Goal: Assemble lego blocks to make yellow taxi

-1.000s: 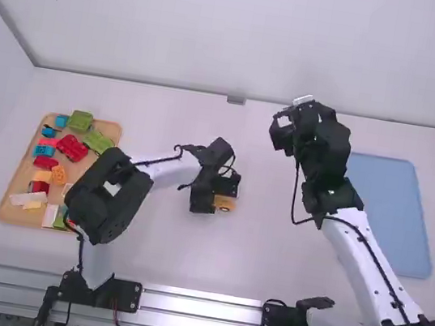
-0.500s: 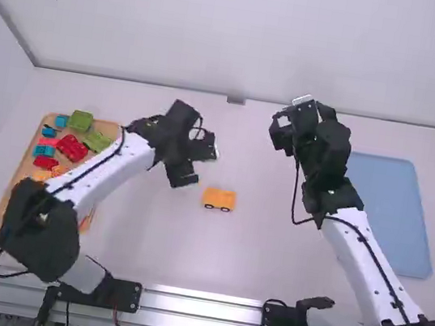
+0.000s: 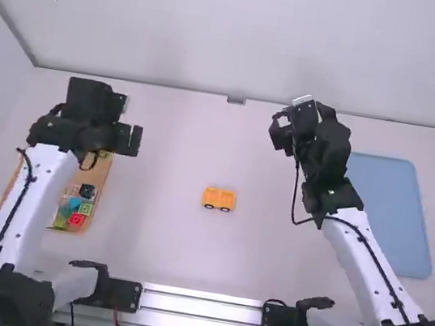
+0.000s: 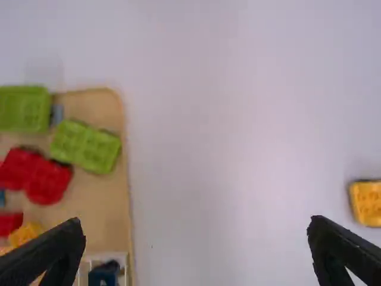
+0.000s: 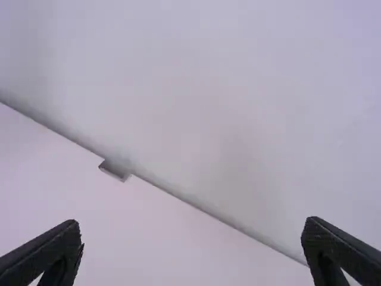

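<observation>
- Apparently for building within reach of both arms, the yellow wheeled car base (image 3: pixel 218 199) stands mid-table, wheels down, touched by neither gripper.
- Left gripper (image 4: pixel 196 247): fingers spread, nothing between them, above the far part of the wooden tray (image 4: pixel 127 202), likely placed there to choose the next taxi part.
- From that gripper, the base lies well apart, to the right and nearer the robot.
- Loose green bricks (image 4: pixel 86 147) and red pieces (image 4: pixel 36 176) share the tray, probably as a parts supply.
- Right gripper (image 5: pixel 190 247): spread and empty, beyond the base and to its right, seemingly parked out of the way.
</observation>
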You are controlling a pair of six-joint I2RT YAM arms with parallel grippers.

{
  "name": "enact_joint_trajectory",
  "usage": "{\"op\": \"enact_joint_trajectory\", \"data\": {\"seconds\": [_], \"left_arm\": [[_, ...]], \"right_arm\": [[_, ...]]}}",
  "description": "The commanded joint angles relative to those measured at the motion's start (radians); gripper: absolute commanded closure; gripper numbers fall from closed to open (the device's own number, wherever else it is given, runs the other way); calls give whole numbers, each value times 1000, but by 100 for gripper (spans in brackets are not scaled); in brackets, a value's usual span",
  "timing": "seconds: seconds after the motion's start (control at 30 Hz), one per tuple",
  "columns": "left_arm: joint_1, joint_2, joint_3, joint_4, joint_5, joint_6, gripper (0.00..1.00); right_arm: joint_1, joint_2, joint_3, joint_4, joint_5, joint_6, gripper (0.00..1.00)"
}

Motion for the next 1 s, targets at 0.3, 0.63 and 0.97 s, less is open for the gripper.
{"op": "enact_joint_trajectory", "data": {"seconds": [0.3, 0.63, 0.97], "left_arm": [[252, -13, 14, -148, -251, -505, 1], [580, 23, 14, -225, -166, -510, 1], [864, 177, 13, -232, 76, -510, 1]], "right_arm": [[2, 5, 36, 9, 3, 2, 2], [2, 4, 36, 10, 3, 2, 2], [0, 5, 36, 10, 3, 2, 2]]}}
